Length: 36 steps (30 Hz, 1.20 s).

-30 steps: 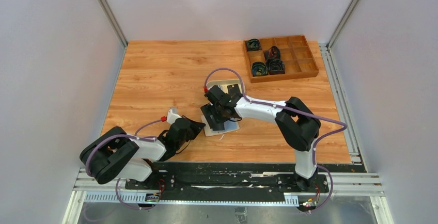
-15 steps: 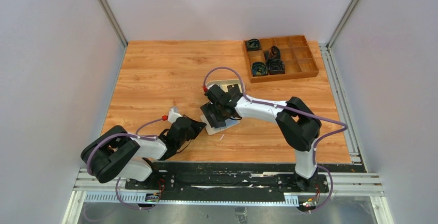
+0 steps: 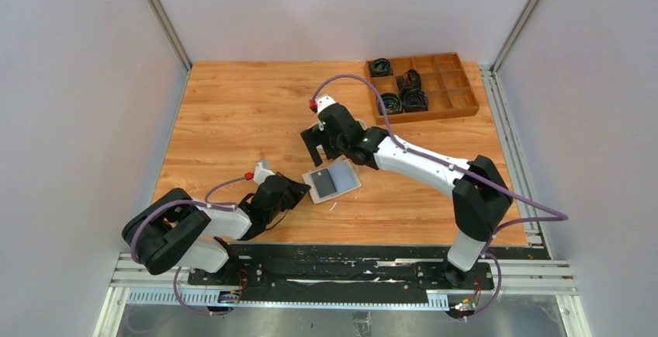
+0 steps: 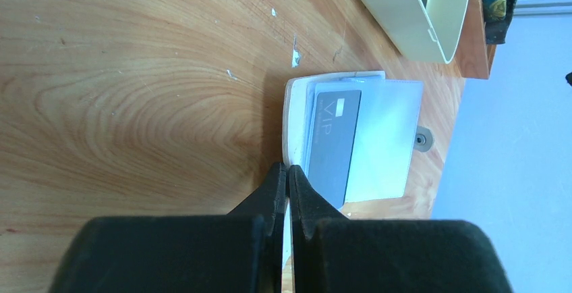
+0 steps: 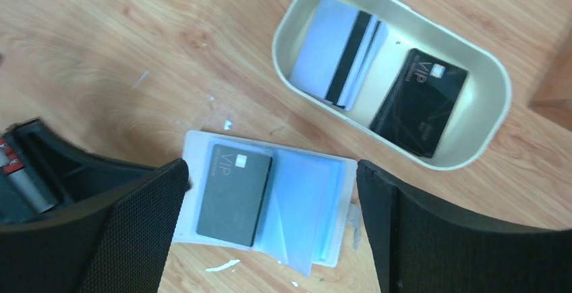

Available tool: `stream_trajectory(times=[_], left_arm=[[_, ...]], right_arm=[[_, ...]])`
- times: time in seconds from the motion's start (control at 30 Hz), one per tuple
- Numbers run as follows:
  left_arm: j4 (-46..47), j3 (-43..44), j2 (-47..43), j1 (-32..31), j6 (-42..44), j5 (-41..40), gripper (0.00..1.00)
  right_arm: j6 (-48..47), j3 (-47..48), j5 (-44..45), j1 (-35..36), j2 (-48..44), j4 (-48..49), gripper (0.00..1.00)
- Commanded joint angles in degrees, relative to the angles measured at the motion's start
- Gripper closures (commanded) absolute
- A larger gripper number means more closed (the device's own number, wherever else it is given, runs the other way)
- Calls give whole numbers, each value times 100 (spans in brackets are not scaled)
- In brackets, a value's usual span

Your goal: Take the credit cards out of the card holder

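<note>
The card holder [image 3: 334, 180] lies open on the table, cream outside and pale blue inside. A black credit card [image 5: 234, 195] sits in its left pocket, also seen in the left wrist view [image 4: 335, 138]. My left gripper [image 4: 288, 170] is shut on the holder's near cream edge [image 4: 294, 124]; in the top view the left gripper [image 3: 303, 191] sits at the holder's left corner. My right gripper [image 5: 272, 178] is open and empty, held above the holder, its fingers apart on either side. In the top view the right gripper [image 3: 322, 149] hangs just behind the holder.
An oval beige tray [image 5: 290, 23] behind the holder contains a white striped card [image 5: 337, 57] and a black card [image 5: 418, 104]. The tray's rim shows in the left wrist view [image 4: 405, 30]. A brown wooden compartment box [image 3: 464, 104] with coiled items stands at the back right.
My right gripper has lifted off the card holder and moved back, leaving the holder and its black card uncovered. My left gripper has stayed put.
</note>
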Motion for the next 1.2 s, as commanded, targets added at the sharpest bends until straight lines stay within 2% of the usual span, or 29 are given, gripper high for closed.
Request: stream_trajectory(times=[0.0, 0.23, 0.33, 0.6, 1.17], left_arm=[[-1, 84, 101, 36, 186, 18, 100], [-1, 108, 248, 36, 236, 82, 100], [-1, 106, 266, 36, 254, 81, 100], [-1, 73, 281, 36, 265, 96, 100], [-88, 139, 377, 36, 309, 129, 100]], right_arm=[[143, -692, -876, -252, -223, 438, 2], [530, -1759, -3326, -629, -554, 1717, 1], [783, -1992, -3871, -804, -531, 2046, 2], [1212, -2303, -4176, -1080, -191, 2358, 5], [1580, -2501, -4227, -1072, 485, 2710, 6]])
